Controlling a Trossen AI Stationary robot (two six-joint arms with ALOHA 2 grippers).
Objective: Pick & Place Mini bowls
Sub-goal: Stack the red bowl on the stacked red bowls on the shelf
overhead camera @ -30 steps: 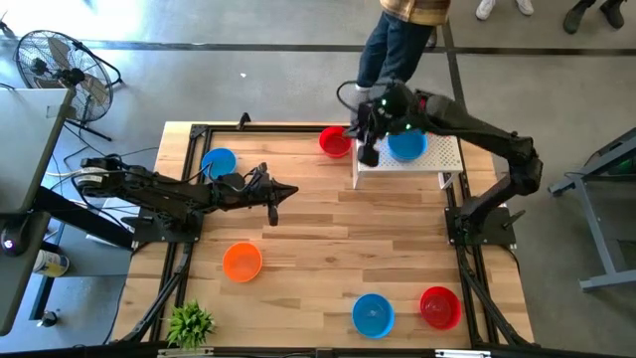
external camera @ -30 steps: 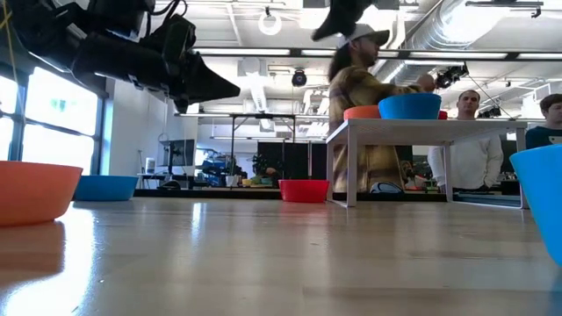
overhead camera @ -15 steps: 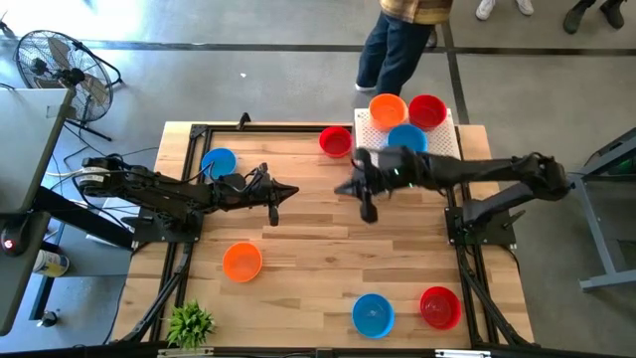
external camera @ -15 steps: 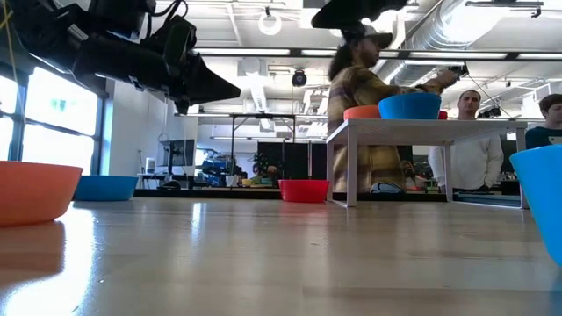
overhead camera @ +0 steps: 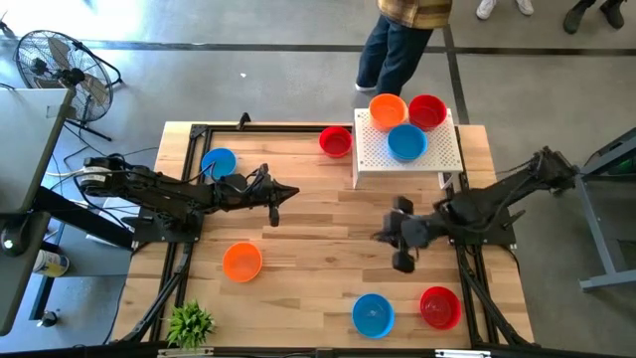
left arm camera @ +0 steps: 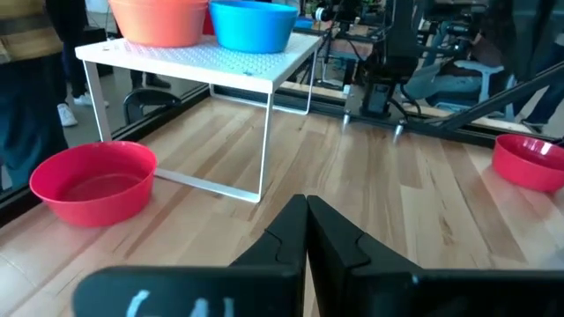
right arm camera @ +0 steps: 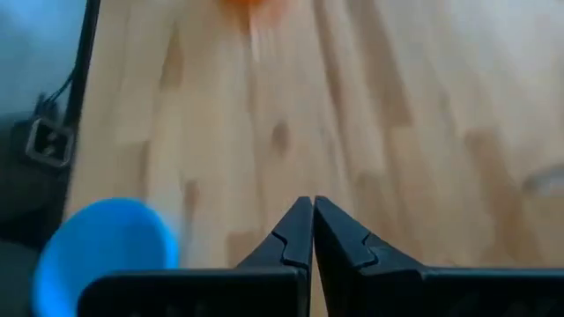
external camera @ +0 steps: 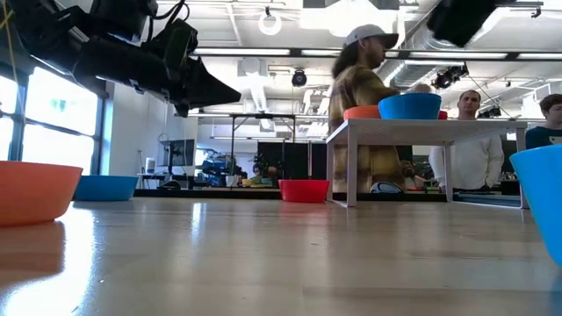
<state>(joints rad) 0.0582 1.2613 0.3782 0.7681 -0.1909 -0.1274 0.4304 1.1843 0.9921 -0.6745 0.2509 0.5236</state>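
— Over the table, high view: right gripper (overhead camera: 401, 249) pressed together, empty, above bare wood near the blue bowl (overhead camera: 373, 313) and red bowl (overhead camera: 439, 306). Advice?

— Spread the fingers before descending on a rim.

— Wrist views: left gripper (left arm camera: 306, 231) together too. Count?

— Three on the white perforated stand (overhead camera: 437, 154); five on wood.

My fingers (left arm camera: 306, 231) pressed together above wood table (left arm camera: 423, 194). Red bowl (left arm camera: 93, 182) beside white rack (left arm camera: 211, 66); orange bowl (left arm camera: 160, 19), blue bowl (left arm camera: 254, 25) on it; possibly another red bowl (left arm camera: 530, 162).
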